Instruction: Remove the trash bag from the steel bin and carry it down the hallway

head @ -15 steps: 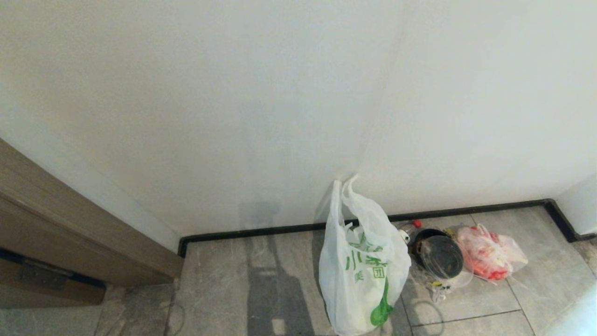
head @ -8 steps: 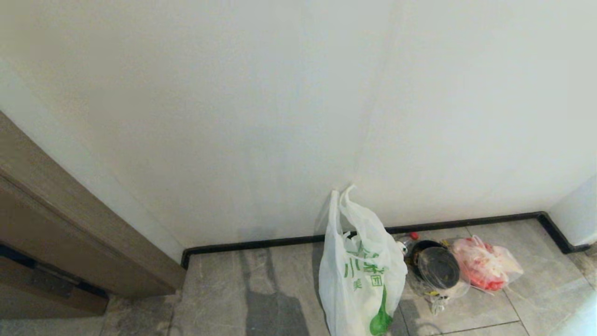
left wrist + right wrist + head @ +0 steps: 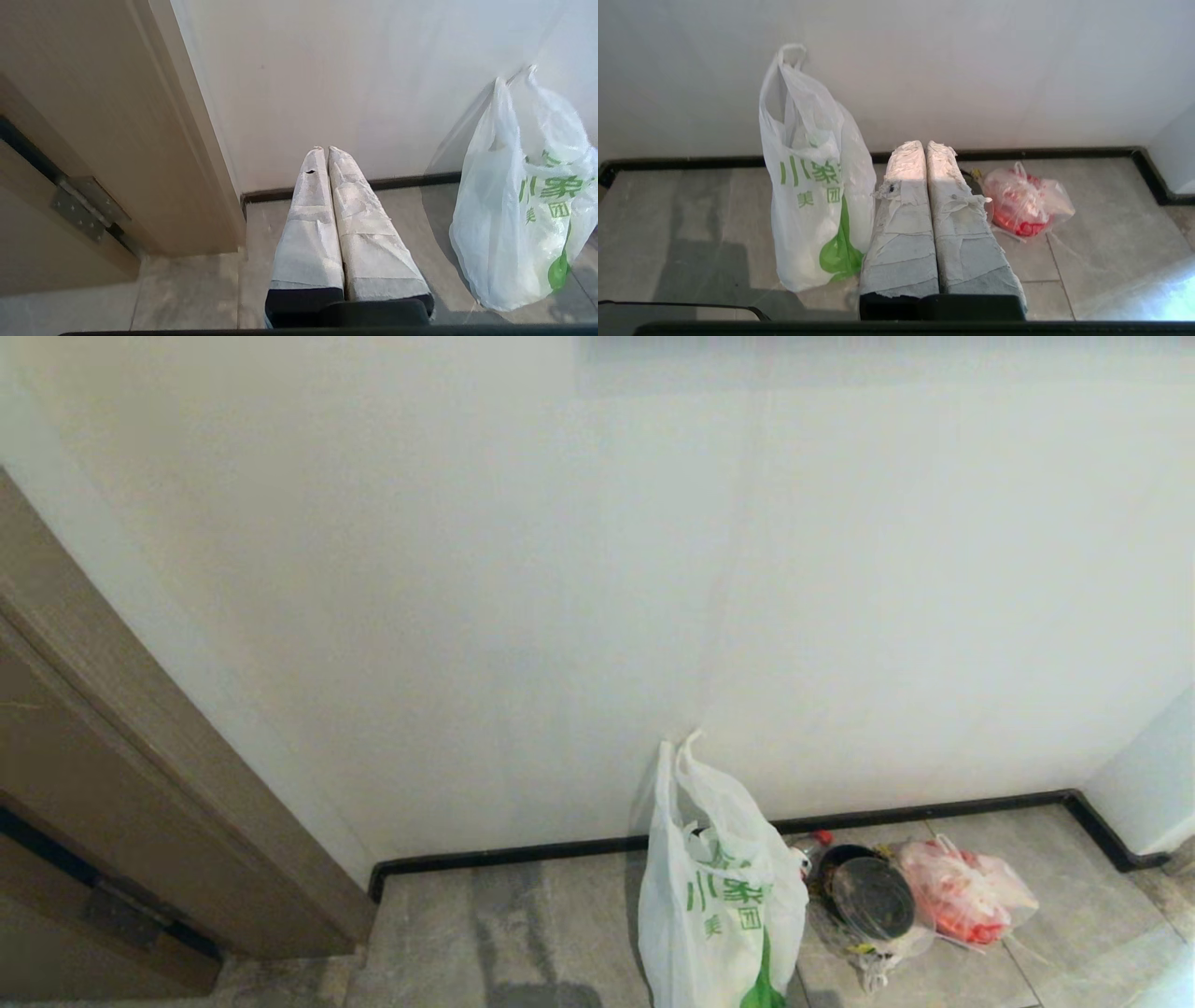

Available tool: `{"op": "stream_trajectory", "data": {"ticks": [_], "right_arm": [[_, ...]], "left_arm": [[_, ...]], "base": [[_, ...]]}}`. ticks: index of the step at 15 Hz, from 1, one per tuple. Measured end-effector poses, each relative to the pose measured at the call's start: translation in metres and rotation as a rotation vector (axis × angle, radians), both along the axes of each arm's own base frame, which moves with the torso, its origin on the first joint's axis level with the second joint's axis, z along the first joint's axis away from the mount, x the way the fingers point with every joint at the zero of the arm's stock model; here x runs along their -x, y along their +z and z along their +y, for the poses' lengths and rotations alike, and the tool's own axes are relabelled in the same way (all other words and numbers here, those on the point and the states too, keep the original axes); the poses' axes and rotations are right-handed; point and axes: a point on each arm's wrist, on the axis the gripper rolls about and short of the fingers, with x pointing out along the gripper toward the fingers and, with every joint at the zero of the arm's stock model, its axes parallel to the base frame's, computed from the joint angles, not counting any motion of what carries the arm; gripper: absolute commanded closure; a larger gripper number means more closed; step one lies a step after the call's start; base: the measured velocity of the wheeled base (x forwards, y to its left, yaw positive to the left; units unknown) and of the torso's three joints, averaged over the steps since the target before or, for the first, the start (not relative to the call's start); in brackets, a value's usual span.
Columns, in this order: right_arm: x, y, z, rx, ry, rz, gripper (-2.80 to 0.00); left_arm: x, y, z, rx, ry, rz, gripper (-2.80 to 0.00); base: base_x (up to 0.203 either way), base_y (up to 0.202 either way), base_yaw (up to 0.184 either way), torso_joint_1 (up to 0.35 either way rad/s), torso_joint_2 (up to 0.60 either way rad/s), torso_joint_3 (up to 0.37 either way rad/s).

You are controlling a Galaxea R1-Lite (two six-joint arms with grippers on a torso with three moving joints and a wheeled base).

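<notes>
The bag [image 3: 724,896] stands upright on the hallway floor [image 3: 523,933], its back against the white wall [image 3: 560,616] and the black skirting [image 3: 523,852]; no steel bin shows in any view, so by the look of things the removal is done and the bag sits where the carry ends or pauses; its long axis runs vertically, with the two loop handles [image 3: 686,761] at the top, leaning on the wall.

In the head view the bag lies at about 5 o'clock; neither arm appears there; just beside the bag, toward 3 o'clock, sit a black bowl [image 3: 870,894] in clear wrap and a clear bag [image 3: 962,891] with red contents; a tan door frame [image 3: 140,784] fills the 9 o'clock side.

The right end effector [image 3: 924,145] has its taped fingers pressed together, holding nothing; from it the bag lies just off at 10 o'clock, nearly beside the fingers, and the red-filled bag at 2 o'clock; the left end effector [image 3: 323,149] is likewise closed and empty, pointing at the skirting near the door frame, with the bag well off at 3 o'clock.

The right arm is judged the nearer; should the bag need regrasping, the handles stand higher than the fingertips and toward the wall, so the reach would go up and slightly left, with the fingers parting first; the thin film may slump if nudged.
</notes>
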Motion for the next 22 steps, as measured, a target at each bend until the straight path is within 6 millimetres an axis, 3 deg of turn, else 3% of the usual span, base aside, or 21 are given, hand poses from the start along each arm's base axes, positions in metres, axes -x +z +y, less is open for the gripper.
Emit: {"op": "stream_trajectory", "data": {"ticks": [9,22], "right_arm": [[0.0,-0.0001,0.0,-0.002,-0.002,0.001,0.0],[0.0,-0.0001,0.0,-0.005,-0.001,0.001,0.0]], "left_arm": [[0.0,0.0,0.0,0.0,0.0,0.0,0.0],[0.0,0.0,0.0,-0.003,0.0,0.0,0.0]], "base": [[0.0,0.0,0.0,0.002,0.0,0.191],[0.0,0.0,0.0,0.002,0.0,0.019]]}}
